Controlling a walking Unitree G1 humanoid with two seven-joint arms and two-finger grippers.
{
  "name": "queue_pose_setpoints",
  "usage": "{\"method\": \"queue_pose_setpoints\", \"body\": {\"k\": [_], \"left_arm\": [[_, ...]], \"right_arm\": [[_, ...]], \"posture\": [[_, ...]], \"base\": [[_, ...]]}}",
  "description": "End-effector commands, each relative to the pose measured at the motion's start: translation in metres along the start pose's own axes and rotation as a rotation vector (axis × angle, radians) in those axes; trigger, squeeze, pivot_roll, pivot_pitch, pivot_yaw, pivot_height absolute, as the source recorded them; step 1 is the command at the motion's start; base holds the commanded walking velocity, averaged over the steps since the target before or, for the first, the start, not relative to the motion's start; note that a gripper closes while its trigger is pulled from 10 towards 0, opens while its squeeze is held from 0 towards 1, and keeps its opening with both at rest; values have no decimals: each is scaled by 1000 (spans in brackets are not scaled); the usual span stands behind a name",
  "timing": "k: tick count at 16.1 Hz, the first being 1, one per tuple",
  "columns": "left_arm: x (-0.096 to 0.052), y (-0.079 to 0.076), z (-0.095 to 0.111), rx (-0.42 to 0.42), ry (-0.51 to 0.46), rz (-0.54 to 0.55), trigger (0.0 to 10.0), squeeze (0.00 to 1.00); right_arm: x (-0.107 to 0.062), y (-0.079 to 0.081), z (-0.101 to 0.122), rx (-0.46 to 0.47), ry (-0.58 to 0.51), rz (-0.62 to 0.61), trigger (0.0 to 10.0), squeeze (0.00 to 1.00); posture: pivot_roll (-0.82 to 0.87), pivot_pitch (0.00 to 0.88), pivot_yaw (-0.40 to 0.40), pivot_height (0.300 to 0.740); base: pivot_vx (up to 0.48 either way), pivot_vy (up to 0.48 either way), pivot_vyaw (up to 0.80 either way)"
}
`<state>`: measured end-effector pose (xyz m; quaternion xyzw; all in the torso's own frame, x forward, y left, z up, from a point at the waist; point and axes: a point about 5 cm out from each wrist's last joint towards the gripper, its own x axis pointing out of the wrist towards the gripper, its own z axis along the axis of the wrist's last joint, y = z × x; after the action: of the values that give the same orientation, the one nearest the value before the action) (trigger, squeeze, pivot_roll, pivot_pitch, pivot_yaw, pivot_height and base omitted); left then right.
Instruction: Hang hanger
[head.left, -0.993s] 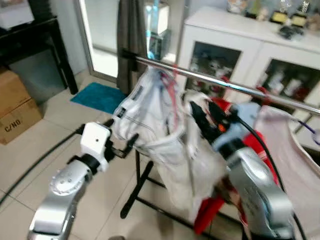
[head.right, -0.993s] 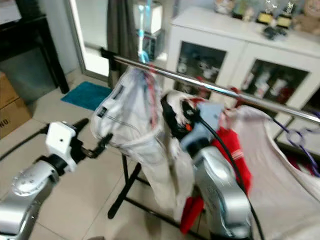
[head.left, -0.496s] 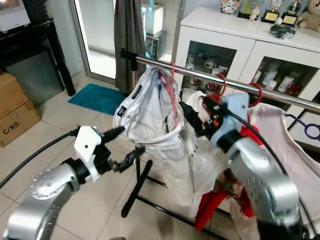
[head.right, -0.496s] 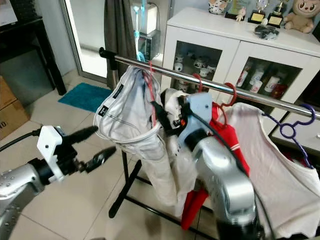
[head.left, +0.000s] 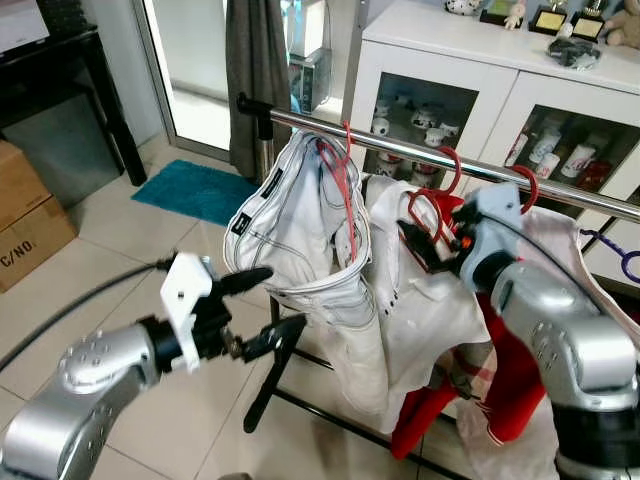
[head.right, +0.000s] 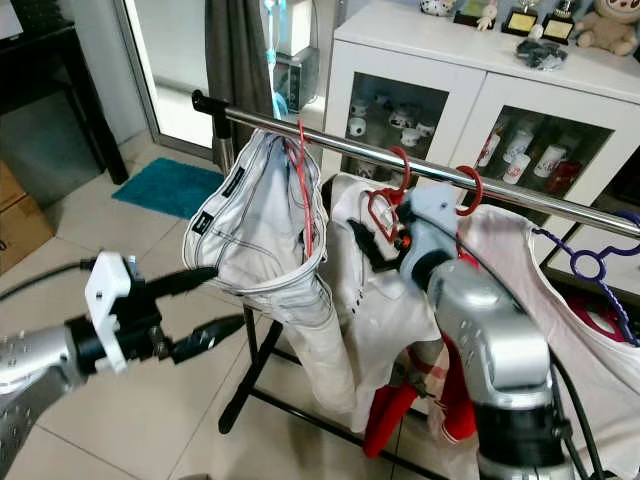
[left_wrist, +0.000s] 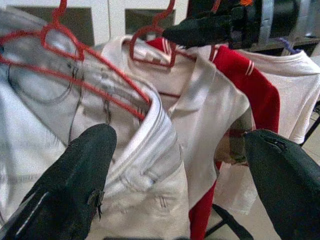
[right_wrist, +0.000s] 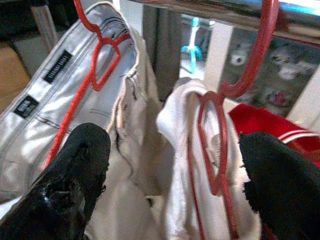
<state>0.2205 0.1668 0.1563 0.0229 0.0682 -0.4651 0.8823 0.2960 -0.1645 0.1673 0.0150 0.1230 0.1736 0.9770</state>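
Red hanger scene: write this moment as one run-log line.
red hanger: hooked on rail | right claw: open, beside it | left claw: open, beside trousers

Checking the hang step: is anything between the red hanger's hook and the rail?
Nothing visible: the red hanger carrying the white shirt already has its hook over the metal rail. The right gripper, open, sits beside it, not gripping.

We are in a lived-in room of a home. A metal clothes rail (head.right: 330, 140) crosses the middle of the frame, hung with garments. Upper right stands a white cabinet (head.right: 480, 75) with glass doors, cups and figurines inside, trophies and a plush toy on top. At left we see a tiled floor (head.left: 110, 260), a teal mat (head.left: 195, 190), a cardboard box (head.left: 30, 215) and a glass door with a grey curtain (head.left: 257, 75).
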Motion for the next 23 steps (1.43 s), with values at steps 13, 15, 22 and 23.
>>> {"method": "queue_pose_setpoints", "body": {"k": [13,15,22,23], "left_arm": [[5,-2,5,18,25,-69,10000,467],[7,1,5,23,20,-59,10000,467],[4,1,4,25,26,-54,10000,467],[4,1,4,23,28,-54,10000,467]], "right_arm": [[38,-40,7,-39,65,90,0,0],[42,-41,8,-46,61,104,0,0],[49,-36,6,-47,69,144,0,0],[50,-36,6,-48,70,144,0,0]], "posture": [[14,0,-34,740],[18,0,-35,740],[32,0,-41,740],[29,0,-39,740]], "base": [[0,0,0],[0,0,0],[0,0,0],[0,0,0]]}}
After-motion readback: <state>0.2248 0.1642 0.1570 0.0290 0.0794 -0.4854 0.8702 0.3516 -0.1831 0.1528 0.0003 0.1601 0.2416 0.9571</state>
